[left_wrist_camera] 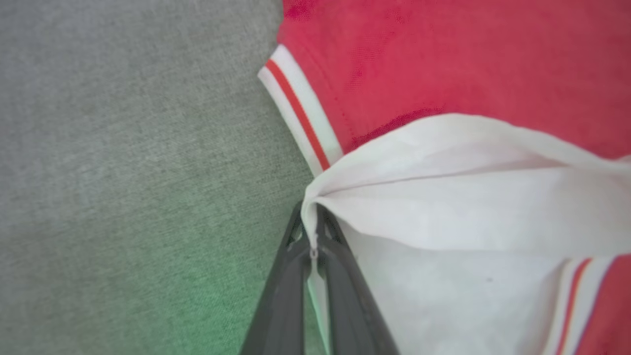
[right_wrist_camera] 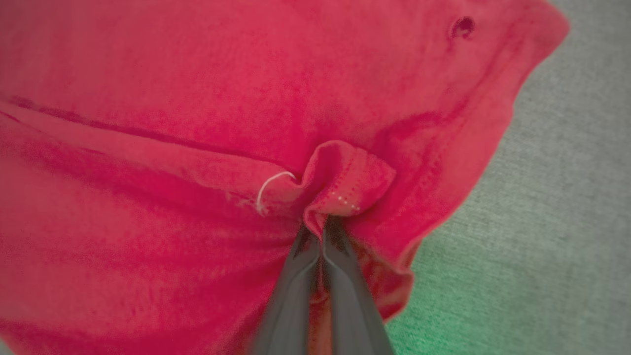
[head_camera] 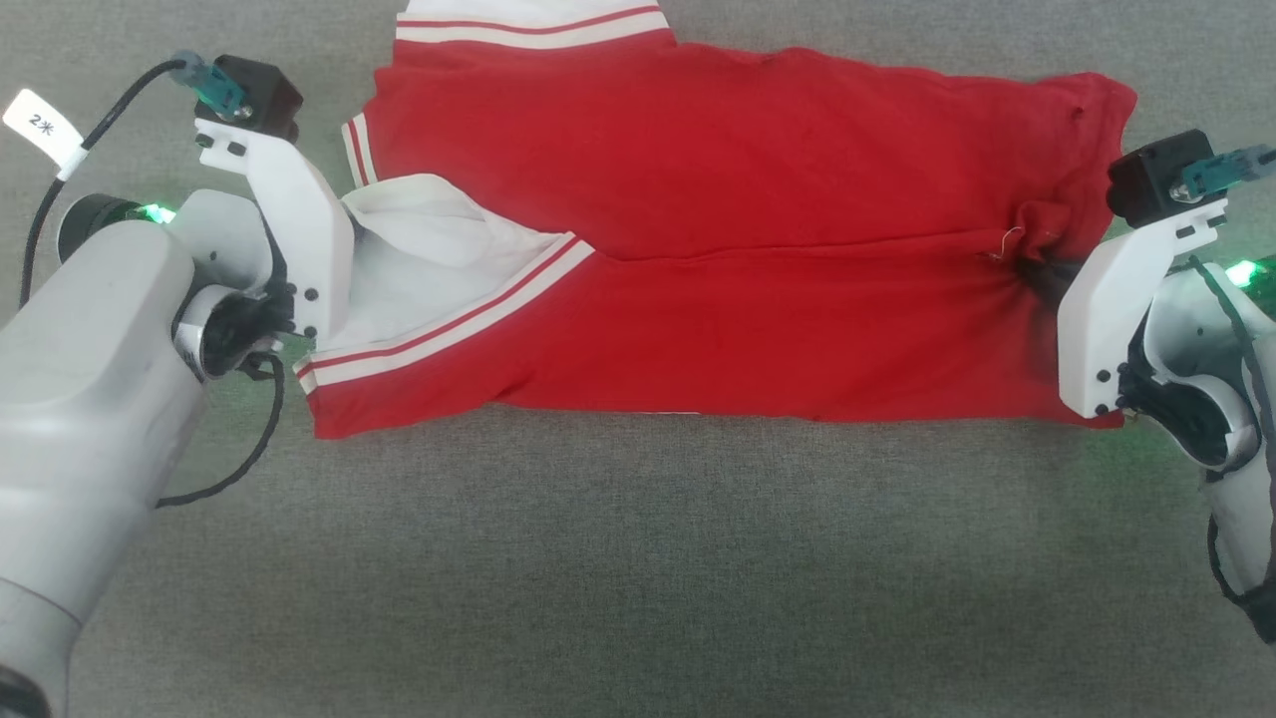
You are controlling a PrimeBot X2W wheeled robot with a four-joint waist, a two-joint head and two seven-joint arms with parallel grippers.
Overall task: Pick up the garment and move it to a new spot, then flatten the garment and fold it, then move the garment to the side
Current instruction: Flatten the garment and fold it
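The garment [head_camera: 718, 199] lies on the grey surface, its red body with the near side folded in only to about the middle and the far half still uncovered. A white sleeve [head_camera: 419, 244] with striped trim spreads at its left end. My left gripper [head_camera: 341, 227] is at that end, and in the left wrist view it [left_wrist_camera: 313, 219] is shut on a fold of the white sleeve [left_wrist_camera: 468, 197]. At the right end, my right gripper [head_camera: 1039, 277] pinches the red hem. The right wrist view shows it [right_wrist_camera: 320, 229] shut on a bunched bit of red cloth [right_wrist_camera: 345, 182], with a loose white thread beside it.
A grey fabric-covered tabletop [head_camera: 638, 558] stretches out under everything, with bare room along the near side and at both ends. A black cable with a white tag [head_camera: 40, 128] loops beside my left arm.
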